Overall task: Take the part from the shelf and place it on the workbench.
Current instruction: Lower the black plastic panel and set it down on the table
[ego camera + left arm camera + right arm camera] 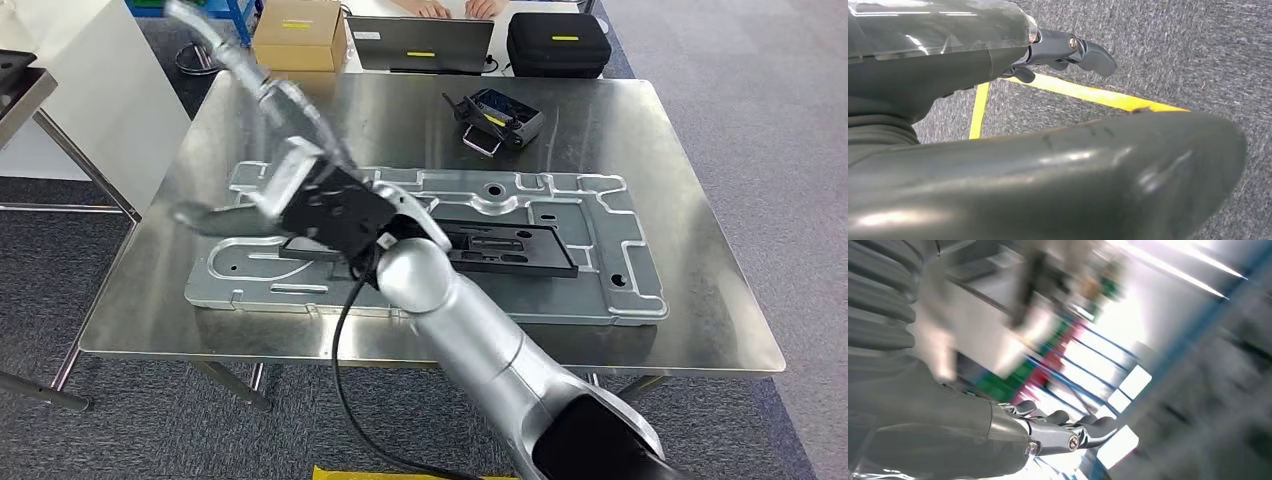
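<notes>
My right arm reaches from the lower right over the steel workbench [700, 330]. Its right hand [325, 210] hangs above the left part of the bench and holds nothing, blurred by motion, with its fingers spread toward the back left and out to the left. In the right wrist view the right hand's fingers [1068, 430] stretch out under a pale blurred shape. My left hand [1068, 50] hangs over grey carpet, holding nothing.
A large grey metal plate [590, 260] lies on the bench with a black flat part [510, 250] on it. Behind stand a controller [497, 118], a cardboard box [300, 35], a laptop [420, 42] and a black case [558, 42]. A person's hands [450, 8] rest at the far edge.
</notes>
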Robot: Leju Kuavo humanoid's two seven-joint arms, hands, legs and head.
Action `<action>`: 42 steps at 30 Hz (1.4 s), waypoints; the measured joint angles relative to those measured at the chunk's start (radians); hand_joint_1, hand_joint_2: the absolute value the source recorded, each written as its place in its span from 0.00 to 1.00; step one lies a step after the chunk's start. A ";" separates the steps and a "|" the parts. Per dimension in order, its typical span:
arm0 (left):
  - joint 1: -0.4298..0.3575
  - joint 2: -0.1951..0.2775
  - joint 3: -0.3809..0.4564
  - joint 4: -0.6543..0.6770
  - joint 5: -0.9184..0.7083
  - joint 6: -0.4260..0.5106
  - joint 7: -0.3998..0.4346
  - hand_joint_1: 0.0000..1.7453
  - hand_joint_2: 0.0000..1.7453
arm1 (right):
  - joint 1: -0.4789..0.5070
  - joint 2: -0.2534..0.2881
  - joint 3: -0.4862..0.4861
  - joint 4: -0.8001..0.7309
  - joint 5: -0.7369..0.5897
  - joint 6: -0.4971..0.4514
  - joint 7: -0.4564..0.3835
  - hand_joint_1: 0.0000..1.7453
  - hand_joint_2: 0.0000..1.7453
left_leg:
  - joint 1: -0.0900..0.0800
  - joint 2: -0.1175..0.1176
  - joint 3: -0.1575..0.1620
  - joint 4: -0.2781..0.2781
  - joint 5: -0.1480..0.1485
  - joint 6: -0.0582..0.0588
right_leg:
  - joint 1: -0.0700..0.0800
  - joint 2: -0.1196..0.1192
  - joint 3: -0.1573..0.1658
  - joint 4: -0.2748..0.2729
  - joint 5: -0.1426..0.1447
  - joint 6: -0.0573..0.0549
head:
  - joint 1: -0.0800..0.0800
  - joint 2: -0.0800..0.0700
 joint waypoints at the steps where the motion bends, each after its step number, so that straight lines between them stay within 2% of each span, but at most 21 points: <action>1: 0.001 0.000 0.001 0.000 -0.002 0.000 -0.002 0.00 0.00 | 0.026 -0.010 -0.029 -0.071 -0.019 -0.020 -0.023 0.00 1.00 | -0.001 0.000 0.000 0.000 0.000 0.001 | -0.001 0.000 0.001 0.000 0.000 0.001 | 0.000 0.000; 6: 0.007 0.001 0.002 0.000 -0.010 0.000 -0.009 0.00 0.00 | 0.166 -0.075 -0.155 -0.348 -0.047 -0.155 -0.109 0.00 1.00 | -0.003 -0.001 0.001 0.003 -0.003 0.006 | -0.004 0.000 0.003 -0.001 -0.001 0.007 | 0.000 0.000; 10: 0.009 0.003 0.003 0.000 -0.014 0.000 -0.007 0.00 0.00 | 0.297 -0.151 -0.240 -0.503 -0.047 -0.228 -0.172 0.00 0.00 | -0.008 -0.001 0.001 0.007 -0.005 0.012 | -0.006 0.000 0.005 -0.001 0.000 0.014 | 0.000 0.000; 12: 0.008 0.004 0.006 0.000 -0.005 -0.007 -0.008 0.00 0.00 | 0.357 -0.183 -0.265 -0.555 -0.036 -0.244 -0.201 0.00 0.00 | -0.005 0.001 0.004 0.001 0.002 0.018 | -0.006 0.001 0.006 -0.001 0.000 0.019 | 0.000 0.000; 14: 0.005 0.002 0.014 0.000 0.010 -0.017 -0.015 0.00 0.00 | 0.421 -0.218 -0.282 -0.598 -0.015 -0.263 -0.228 0.00 0.00 | 0.003 0.004 0.010 -0.012 0.012 0.026 | -0.006 0.000 -0.002 0.027 -0.028 0.029 | 0.000 0.000; 17: 0.005 0.002 0.028 0.000 0.026 -0.023 -0.026 0.00 0.00 | 0.517 -0.271 -0.304 -0.636 0.002 -0.288 -0.270 0.00 0.00 | 0.007 0.008 0.010 -0.019 0.019 0.029 | -0.020 -0.003 -0.065 0.196 -0.132 0.048 | 0.000 0.000; 18: 0.006 0.002 0.032 0.000 0.030 -0.023 -0.027 0.00 0.00 | 0.551 -0.286 -0.311 -0.644 0.005 -0.297 -0.283 0.00 0.00 | 0.008 0.009 0.008 -0.019 0.020 0.027 | -0.027 -0.004 -0.083 0.248 -0.154 0.054 | 0.000 0.000; 19: 0.006 0.002 0.037 0.000 0.035 -0.022 -0.027 0.00 0.00 | 0.586 -0.300 -0.319 -0.651 0.009 -0.308 -0.295 0.00 0.00 | 0.010 0.010 0.006 -0.018 0.022 0.025 | -0.034 -0.005 -0.086 0.269 -0.158 0.061 | 0.000 0.000; 20: 0.006 0.001 0.042 0.000 0.040 -0.022 -0.028 0.00 0.00 | 0.621 -0.312 -0.328 -0.659 0.016 -0.320 -0.304 0.00 0.00 | 0.013 0.011 0.004 -0.016 0.023 0.021 | -0.042 -0.008 -0.069 0.250 -0.144 0.067 | 0.000 0.000; 22: 0.006 -0.001 0.053 0.000 0.050 -0.019 -0.027 0.00 0.00 | 0.682 -0.330 -0.349 -0.671 0.030 -0.341 -0.317 0.00 0.00 | 0.021 0.011 -0.002 -0.009 0.024 0.010 | -0.055 -0.013 0.013 0.116 -0.095 0.081 | 0.000 0.000; 24: 0.005 -0.002 0.062 0.000 0.055 -0.015 -0.025 0.00 0.00 | 0.732 -0.342 -0.372 -0.679 0.026 -0.351 -0.322 0.00 0.00 | 0.023 0.010 -0.007 -0.001 0.025 -0.008 | -0.056 -0.010 0.070 0.014 -0.066 0.079 | 0.000 0.000; 28: 0.004 -0.006 0.078 -0.001 0.060 -0.003 -0.011 0.00 0.00 | 0.804 -0.355 -0.436 -0.683 -0.016 -0.351 -0.325 0.00 0.00 | 0.024 0.008 -0.013 0.001 0.027 -0.037 | -0.048 -0.005 0.065 0.003 -0.048 0.041 | 0.000 0.000; 30: 0.004 -0.006 0.084 -0.001 0.064 0.001 -0.009 0.00 0.00 | 0.829 -0.356 -0.465 -0.683 -0.030 -0.350 -0.329 0.00 0.00 | 0.027 0.009 -0.036 0.061 -0.033 -0.043 | -0.048 -0.009 0.053 -0.001 -0.034 0.021 | 0.000 0.000; 32: 0.001 -0.007 0.092 -0.001 0.069 0.002 -0.007 0.00 0.00 | 0.853 -0.355 -0.490 -0.683 -0.041 -0.353 -0.332 0.00 0.00 | 0.026 0.010 -0.077 0.191 -0.127 -0.042 | -0.041 -0.012 0.035 0.000 -0.020 0.010 | 0.000 0.000; 34: 0.000 -0.008 0.098 -0.001 0.075 0.003 -0.006 0.00 0.00 | 0.873 -0.355 -0.516 -0.682 -0.053 -0.354 -0.333 0.00 0.00 | 0.023 0.010 -0.089 0.282 -0.176 -0.037 | -0.030 -0.014 0.013 0.002 -0.005 0.005 | 0.000 0.000; 35: -0.001 -0.008 0.101 -0.001 0.076 0.003 -0.005 0.00 0.00 | 0.881 -0.355 -0.529 -0.681 -0.058 -0.354 -0.333 0.00 0.00 | 0.020 0.009 -0.067 0.272 -0.174 -0.032 | -0.025 -0.013 0.002 0.003 0.003 0.004 | 0.000 0.000; 36: -0.002 -0.008 0.103 -0.001 0.078 0.003 -0.004 0.00 0.00 | 0.888 -0.355 -0.541 -0.679 -0.062 -0.355 -0.333 0.00 0.00 | 0.016 0.009 -0.023 0.221 -0.157 -0.023 | -0.020 -0.013 -0.008 0.004 0.011 0.003 | 0.000 0.000; 38: -0.007 -0.008 0.105 -0.001 0.081 0.003 -0.002 0.00 0.00 | 0.899 -0.355 -0.562 -0.675 -0.069 -0.355 -0.332 0.00 0.00 | 0.005 0.009 0.084 0.069 -0.120 -0.002 | -0.013 -0.012 -0.023 0.005 0.028 0.006 | 0.000 0.000; 39: -0.011 -0.008 0.107 -0.001 0.083 0.004 -0.001 0.00 0.00 | 0.905 -0.355 -0.572 -0.672 -0.073 -0.355 -0.331 0.00 0.00 | -0.001 0.009 0.117 0.014 -0.107 0.005 | -0.012 -0.013 -0.027 0.005 0.036 0.010 | 0.000 0.000; 40: -0.013 -0.009 0.109 -0.001 0.086 0.005 0.000 0.00 0.00 | 0.912 -0.355 -0.581 -0.667 -0.079 -0.354 -0.329 0.00 0.00 | -0.006 0.009 0.131 -0.014 -0.100 0.011 | -0.012 -0.014 -0.030 0.004 0.043 0.015 | 0.000 0.000; 42: -0.015 -0.011 0.117 -0.001 0.092 0.010 0.000 0.00 0.00 | 0.926 -0.355 -0.598 -0.648 -0.100 -0.350 -0.324 0.00 0.00 | -0.010 0.009 0.125 -0.023 -0.083 0.017 | -0.016 -0.016 -0.031 -0.002 0.059 0.027 | 0.000 0.000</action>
